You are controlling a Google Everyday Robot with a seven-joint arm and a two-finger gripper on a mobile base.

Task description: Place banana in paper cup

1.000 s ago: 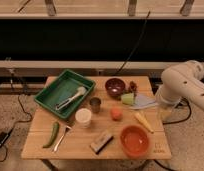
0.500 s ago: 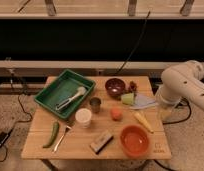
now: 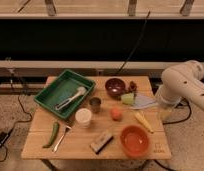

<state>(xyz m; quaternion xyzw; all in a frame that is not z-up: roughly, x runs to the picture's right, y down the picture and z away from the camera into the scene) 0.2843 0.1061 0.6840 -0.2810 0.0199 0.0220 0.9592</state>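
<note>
Fig.: wooden table (image 3: pixel 40 150) w/ white robot arm (image 3: pixel 187 82) at right. Small pale-yellow curved toy banana (image 3: pixel 143 120) is lying near the table's right edge, betw. the round orange fruit (image 3: pixel 116 114) and the arm. Short cream-white paper cup (image 3: pixel 83 117) is standing upright left of centre, well apart from it, just beside the small dark metal cup (image 3: pixel 95 104). Gripper (image 3: pixel 164 109) is hanging at the arm's lower end by the right edge; wide or narrow, cannot tell. Nothing is shifting vs. the prior second, so pickup prob. isn't begun yet.
</note>
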